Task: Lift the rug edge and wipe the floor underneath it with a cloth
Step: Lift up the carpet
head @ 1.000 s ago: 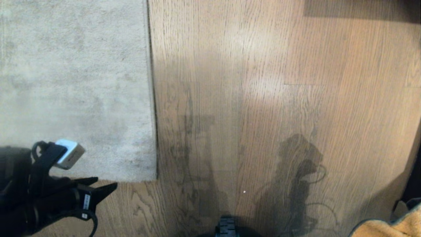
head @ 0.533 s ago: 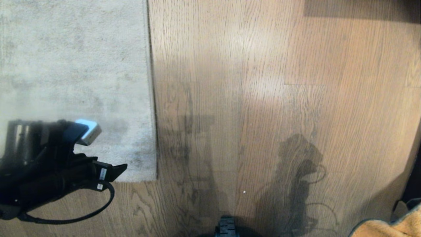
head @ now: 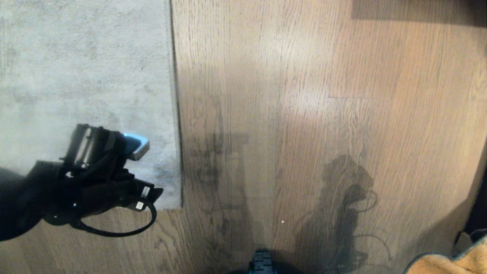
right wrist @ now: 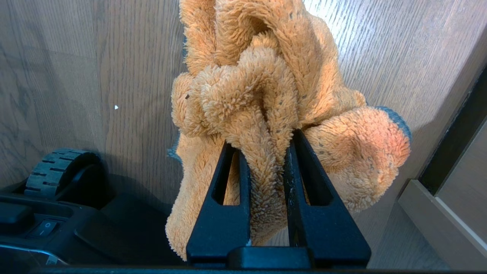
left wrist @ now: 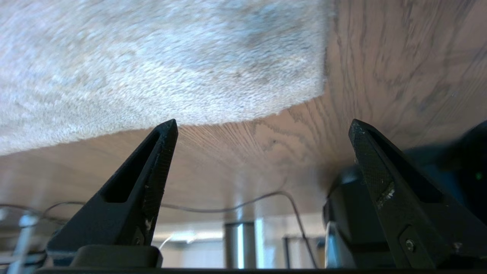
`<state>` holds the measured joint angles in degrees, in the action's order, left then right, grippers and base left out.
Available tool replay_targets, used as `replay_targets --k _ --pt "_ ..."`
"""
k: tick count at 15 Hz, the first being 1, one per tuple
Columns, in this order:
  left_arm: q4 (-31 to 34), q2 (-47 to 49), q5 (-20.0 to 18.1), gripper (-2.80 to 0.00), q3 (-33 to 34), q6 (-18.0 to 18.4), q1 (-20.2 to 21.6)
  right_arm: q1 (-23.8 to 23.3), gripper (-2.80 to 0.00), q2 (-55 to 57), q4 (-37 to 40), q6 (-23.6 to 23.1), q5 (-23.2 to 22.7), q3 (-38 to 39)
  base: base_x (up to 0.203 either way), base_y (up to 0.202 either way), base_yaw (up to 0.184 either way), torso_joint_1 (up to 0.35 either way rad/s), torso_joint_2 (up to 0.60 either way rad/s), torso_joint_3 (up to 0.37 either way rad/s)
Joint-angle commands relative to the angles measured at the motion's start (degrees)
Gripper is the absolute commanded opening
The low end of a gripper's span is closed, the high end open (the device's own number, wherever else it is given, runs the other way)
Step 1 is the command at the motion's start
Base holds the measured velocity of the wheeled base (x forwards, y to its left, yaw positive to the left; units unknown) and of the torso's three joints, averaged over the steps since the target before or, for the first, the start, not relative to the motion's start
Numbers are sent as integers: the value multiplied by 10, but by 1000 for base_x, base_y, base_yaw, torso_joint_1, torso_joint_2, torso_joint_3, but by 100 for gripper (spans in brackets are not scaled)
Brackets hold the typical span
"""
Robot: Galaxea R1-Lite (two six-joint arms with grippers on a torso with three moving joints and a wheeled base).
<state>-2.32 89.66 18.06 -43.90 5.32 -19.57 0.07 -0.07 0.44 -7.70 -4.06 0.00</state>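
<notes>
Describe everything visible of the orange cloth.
The cloth is a fluffy orange-yellow microfibre piece with thin dark trim showing along one edge. It is bunched into folds and hangs above the wood floor, one fold pinched between the black fingers of the right gripper. The head view catches only a corner of it, at the bottom right. Nothing else touches it.

The floor (head: 323, 76) is light brown wood planking with dark wavy grain. A pale grey rug (head: 83, 76) lies flat on it, its square corner (head: 177, 205) down.
</notes>
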Motion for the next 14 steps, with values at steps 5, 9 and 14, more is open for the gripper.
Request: replay_targets --k 5,9,14 --pt "40 94 47 0 -77 13 -23 0 -280 1 0 0 -1 0 0 0 0 0 0 0" --pt "63 140 121 0 -142 67 -22 0 -280 1 0 -1 -1 0 0 0 0 0 0 0" --pt "64 170 154 0 -192 79 -22 0 -280 1 0 -1 -1 0 0 0 0 0 0 0"
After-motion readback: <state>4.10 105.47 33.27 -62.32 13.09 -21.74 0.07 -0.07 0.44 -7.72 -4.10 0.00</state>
